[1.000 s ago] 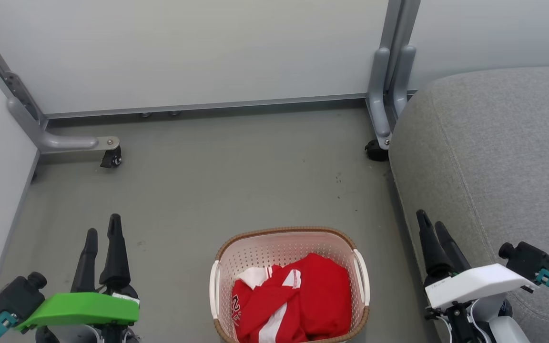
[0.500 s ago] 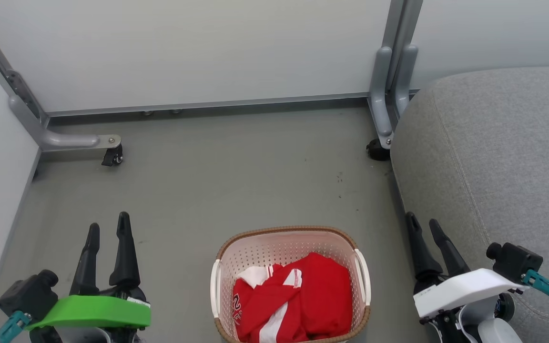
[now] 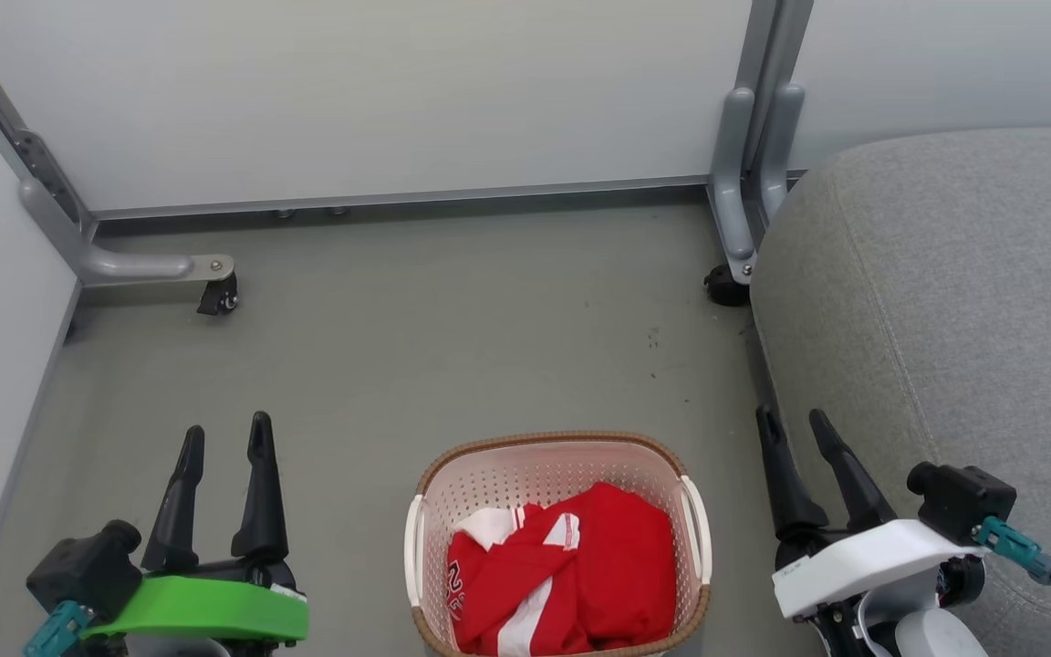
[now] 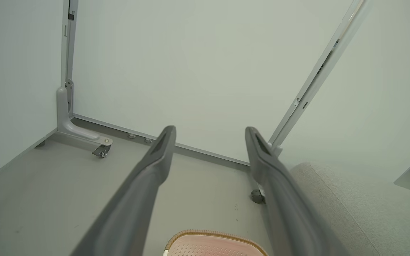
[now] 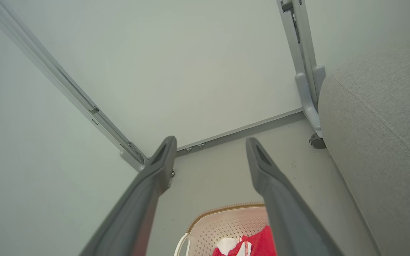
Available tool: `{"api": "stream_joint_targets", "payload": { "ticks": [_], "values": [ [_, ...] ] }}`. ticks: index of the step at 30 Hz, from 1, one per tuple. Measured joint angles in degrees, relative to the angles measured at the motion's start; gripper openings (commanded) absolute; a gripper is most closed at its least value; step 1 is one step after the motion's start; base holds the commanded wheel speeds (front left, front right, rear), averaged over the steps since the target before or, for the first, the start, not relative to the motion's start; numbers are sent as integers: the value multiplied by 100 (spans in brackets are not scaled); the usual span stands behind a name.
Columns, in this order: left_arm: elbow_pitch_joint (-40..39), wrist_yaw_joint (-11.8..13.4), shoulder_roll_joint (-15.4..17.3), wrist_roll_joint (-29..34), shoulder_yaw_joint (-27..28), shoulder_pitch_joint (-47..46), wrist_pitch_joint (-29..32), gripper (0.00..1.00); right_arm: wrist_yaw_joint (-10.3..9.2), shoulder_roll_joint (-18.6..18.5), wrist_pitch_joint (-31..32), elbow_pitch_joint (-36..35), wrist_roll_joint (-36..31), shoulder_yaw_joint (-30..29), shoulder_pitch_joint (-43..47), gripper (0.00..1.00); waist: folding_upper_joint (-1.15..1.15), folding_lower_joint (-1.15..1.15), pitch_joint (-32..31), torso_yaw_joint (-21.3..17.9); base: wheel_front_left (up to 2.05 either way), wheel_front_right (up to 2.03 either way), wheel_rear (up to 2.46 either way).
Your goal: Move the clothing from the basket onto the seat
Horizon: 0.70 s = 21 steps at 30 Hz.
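Clothing (image 3: 580,570) lies right of left end effector (image 3: 227,424).

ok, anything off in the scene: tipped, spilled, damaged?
Nothing stands out. The basket sits upright on the floor, the clothing bunched inside it, none over the rim. The left end effector and right end effector are open, holding nothing.

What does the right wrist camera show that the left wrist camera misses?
Right wrist camera's extra: the red clothing lying in the basket, framed by the open right gripper. Left wrist camera's extra: the open left gripper, with just the basket's far rim below it. Both share: the basket, the grey seat beside it, the floor and the pale wall.
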Motion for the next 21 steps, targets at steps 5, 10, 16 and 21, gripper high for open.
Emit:
{"api": "stream_joint_targets", "payload": {
  "ticks": [5, 10, 16, 21],
  "values": [
    [-35, -2, 2, 260, -18, 6, -71, 100, 0, -2, -71, -31, -246, 53, 5, 100, 0, 0, 8, 12, 0, 0, 0],
    [-59, -9, 3, 503, -37, 15, -127, 100, 0, -4, -136, -65, -449, 87, 10, 100, 0, 0, 18, 18, 0, 0, 0],
    [-104, -25, 4, 818, -77, 22, -211, 100, 1, -7, -214, -107, -737, 133, 14, 100, 0, 0, 32, 32, 0, 0, 0],
    [-90, -26, 5, 1073, -92, 60, -276, 100, 1, -8, -276, -120, -968, 135, 28, 100, 0, 0, 47, 25, 0, 0, 0]
  ]
}}
